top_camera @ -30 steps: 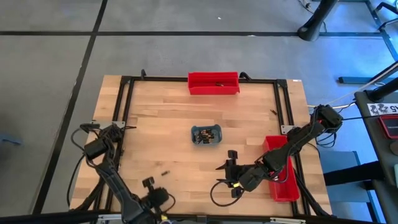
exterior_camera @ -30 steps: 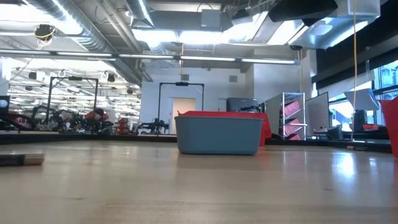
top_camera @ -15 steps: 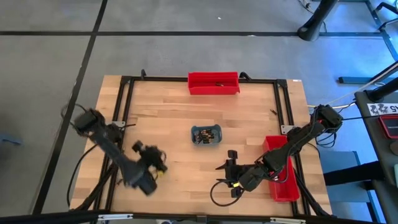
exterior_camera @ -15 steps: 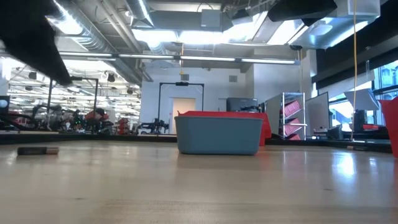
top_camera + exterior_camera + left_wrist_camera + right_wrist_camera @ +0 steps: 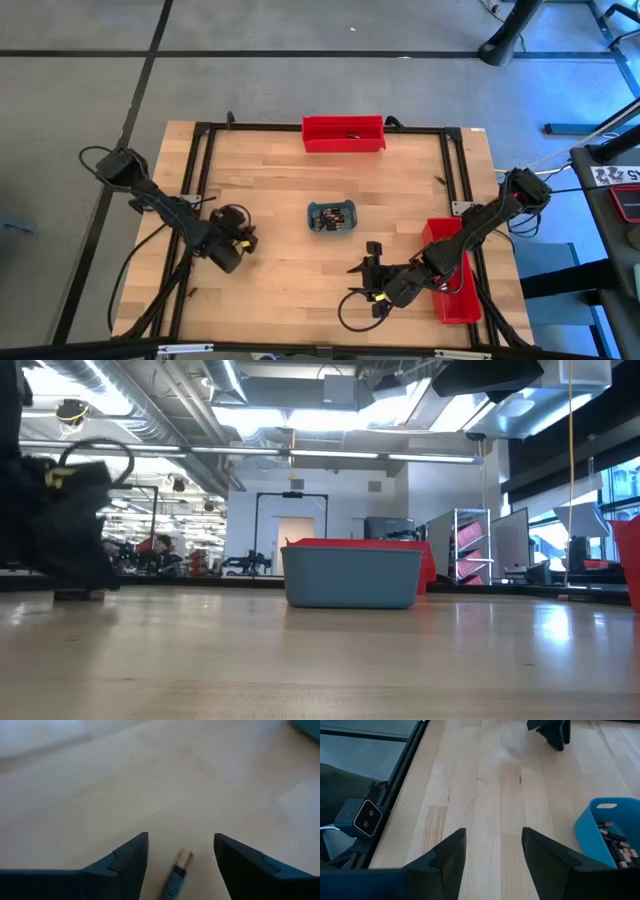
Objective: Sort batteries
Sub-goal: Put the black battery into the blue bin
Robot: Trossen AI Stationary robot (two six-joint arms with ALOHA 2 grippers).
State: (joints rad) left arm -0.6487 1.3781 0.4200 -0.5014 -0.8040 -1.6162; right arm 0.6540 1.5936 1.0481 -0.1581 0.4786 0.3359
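Note:
A small grey-blue tray [image 5: 331, 216] at the table's middle holds several batteries [image 5: 615, 845]. One loose battery [image 5: 178, 874] lies flat on the wood. My left gripper [image 5: 181, 840] stands open over it, one finger on either side and clear of it. In the high view this gripper [image 5: 236, 228] is left of the tray, and in the low view it is a dark mass [image 5: 62, 525] above the battery [image 5: 78, 595]. My right gripper [image 5: 372, 256] waits open above bare wood near the right red bin; nothing lies between its fingers [image 5: 447, 852].
One long red bin [image 5: 344, 133] sits at the far edge with a battery in it. Another red bin [image 5: 452, 285] lies along the right side, under my right arm. A black rail frame [image 5: 200, 160] borders the board. A small dark piece [image 5: 440, 181] lies near the right rail.
My left gripper has swung from the near edge toward the far edge, and it now stands left of the tray, over the loose battery. That battery has shifted along the table away from the near edge. My right arm has kept still.

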